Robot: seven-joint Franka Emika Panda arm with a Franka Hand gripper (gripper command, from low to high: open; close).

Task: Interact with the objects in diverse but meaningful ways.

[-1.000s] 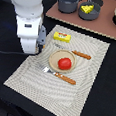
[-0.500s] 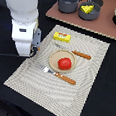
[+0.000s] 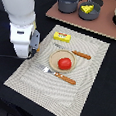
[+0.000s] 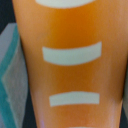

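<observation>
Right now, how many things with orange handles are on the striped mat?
2. A fork lies just past the plate holding the tomato; a fork lies on the plate's near side. Others may be hidden behind the arm.

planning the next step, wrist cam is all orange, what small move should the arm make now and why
Probably open the fingers to let the held thing go. The wrist view is filled by the orange-brown bread loaf with pale stripes, so it sits right at the camera, and the fingers show at the left and right edges there. In the exterior view the gripper is low at the placemat edge, apart from the plate with the red tomato.
</observation>
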